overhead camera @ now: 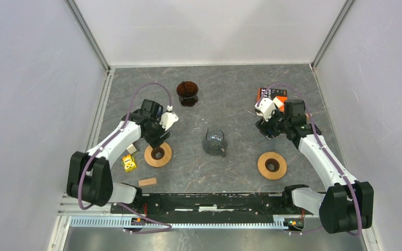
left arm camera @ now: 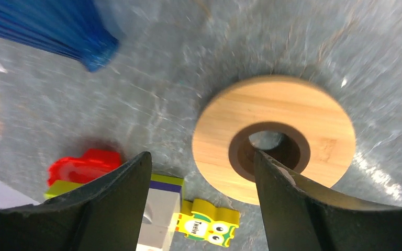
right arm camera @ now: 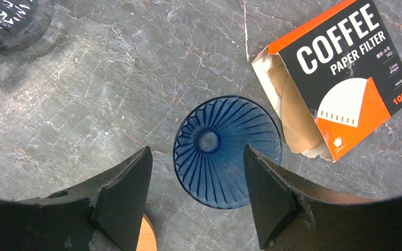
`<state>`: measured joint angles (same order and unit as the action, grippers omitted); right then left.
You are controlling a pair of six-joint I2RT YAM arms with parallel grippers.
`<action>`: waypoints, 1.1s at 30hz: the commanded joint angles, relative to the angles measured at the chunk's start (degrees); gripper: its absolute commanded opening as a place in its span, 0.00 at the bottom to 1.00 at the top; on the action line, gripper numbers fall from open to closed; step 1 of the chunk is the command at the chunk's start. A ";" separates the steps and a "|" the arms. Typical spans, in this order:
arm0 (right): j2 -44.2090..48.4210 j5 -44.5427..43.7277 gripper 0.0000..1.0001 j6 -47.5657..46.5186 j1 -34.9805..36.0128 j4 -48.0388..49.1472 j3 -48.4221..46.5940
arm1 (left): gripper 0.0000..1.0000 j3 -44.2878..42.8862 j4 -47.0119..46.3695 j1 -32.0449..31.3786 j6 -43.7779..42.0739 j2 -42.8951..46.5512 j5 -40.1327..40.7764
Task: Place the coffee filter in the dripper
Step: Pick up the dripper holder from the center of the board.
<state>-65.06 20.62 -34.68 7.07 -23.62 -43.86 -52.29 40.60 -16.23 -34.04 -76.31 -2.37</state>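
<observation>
A blue ribbed dripper [right arm camera: 227, 151] sits on the grey table, mouth up, below and between the fingers of my right gripper [right arm camera: 197, 149]. That gripper is open and holds nothing. The coffee filter box [right arm camera: 340, 78] lies just right of the dripper, with brown paper filters [right arm camera: 288, 112] showing at its open end. From above, the right gripper [overhead camera: 266, 130] hides this dripper, with the box [overhead camera: 271, 95] behind it. My left gripper [left arm camera: 201, 154] is open and empty over a wooden ring [left arm camera: 275, 138], as the top view also shows [overhead camera: 159, 137].
A brown dripper [overhead camera: 187, 93] stands at the back. A glass carafe [overhead camera: 214, 142] stands mid-table, and a second wooden ring [overhead camera: 272, 165] lies at front right. Toy blocks [overhead camera: 130, 163] and a wooden piece [overhead camera: 147, 182] lie at front left. A blurred blue ribbed thing [left arm camera: 47, 26] lies near the left gripper.
</observation>
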 commanded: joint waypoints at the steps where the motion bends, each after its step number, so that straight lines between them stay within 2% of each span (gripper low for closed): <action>1: 1.40 0.96 0.71 -0.66 -0.13 1.92 0.85 | 0.78 1.72 4.31 -0.05 -6.57 -4.50 4.40; 10: 1.86 1.01 0.71 -0.66 -0.15 1.94 1.74 | 0.77 0.67 3.83 0.94 -6.09 -10.03 0.23; 17: 1.12 1.03 0.71 -1.02 -0.17 1.90 2.28 | 0.70 -1.48 5.04 4.36 -6.15 -15.00 -5.02; 20: 0.74 1.05 0.71 -1.01 -0.17 1.90 2.37 | 0.62 -2.56 5.81 5.49 -5.78 -16.09 -7.73; 24: 0.22 0.70 0.71 -1.01 -0.15 1.99 2.28 | 0.40 -3.96 6.51 5.51 -4.57 -15.74 -10.00; 26: 0.11 0.57 0.71 -0.93 -0.13 2.03 2.28 | 0.33 -5.72 7.72 5.46 -3.23 -14.76 -11.79; 29: -0.05 0.49 0.71 -0.96 -0.19 2.17 2.23 | 0.28 -9.40 9.89 4.48 -1.07 -12.34 -14.59; 33: -0.27 0.30 0.72 -0.83 -0.14 2.10 2.21 | 0.26 -16.17 10.65 0.46 1.69 -11.14 -15.47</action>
<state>-65.06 20.75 -35.00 7.07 -23.18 -41.50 -60.75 49.89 -12.36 -36.29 -91.11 -13.21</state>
